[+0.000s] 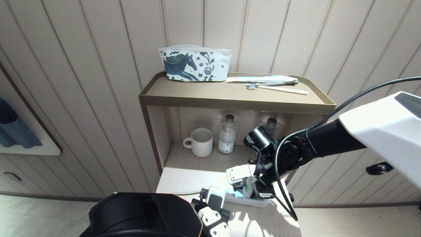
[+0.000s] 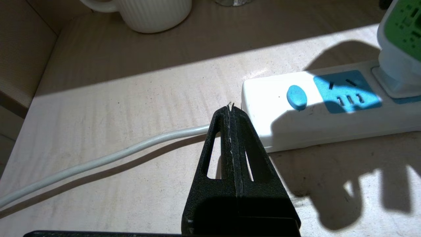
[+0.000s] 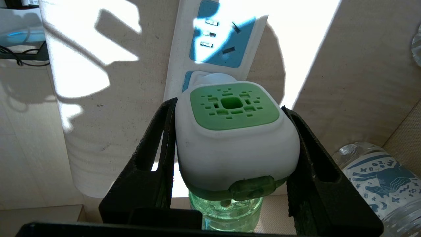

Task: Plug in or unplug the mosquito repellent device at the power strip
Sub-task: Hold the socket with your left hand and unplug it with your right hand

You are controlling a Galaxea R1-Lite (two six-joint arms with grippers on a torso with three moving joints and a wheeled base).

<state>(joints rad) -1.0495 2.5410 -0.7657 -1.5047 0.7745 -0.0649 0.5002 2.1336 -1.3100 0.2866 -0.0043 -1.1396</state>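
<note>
My right tool [image 3: 230, 144] is clamped on the mosquito repellent device [image 3: 230, 131], one black finger [image 3: 154, 154] pressed to each side of its white head. The green vented face is turned toward my wrist camera and the green liquid bottle hangs below the head. The device sits on the power strip [image 3: 184, 49], over a socket next to a free light-blue socket face; I cannot tell whether the prongs are fully seated.

In the head view the strip [image 1: 246, 199] lies on the pale counter [image 1: 184, 181] at about 6 o'clock, with my right tool [image 1: 245, 189] coming in from 3 o'clock and the device [image 1: 240, 191] mostly hidden behind it.

My left tool [image 2: 232, 108] is pressed fully shut, holding nothing, its tips just beside the button end of the strip [image 2: 296, 125], where the white cord [image 2: 98, 161] leaves. The blue button [image 2: 296, 97] is near those tips.

Under the shelf at 12 o'clock stand a white ribbed mug [image 1: 201, 141] and two clear water bottles [image 1: 227, 134]. On top lie a horse-print pouch [image 1: 194, 64] and a toothbrush [image 1: 279, 88].
</note>
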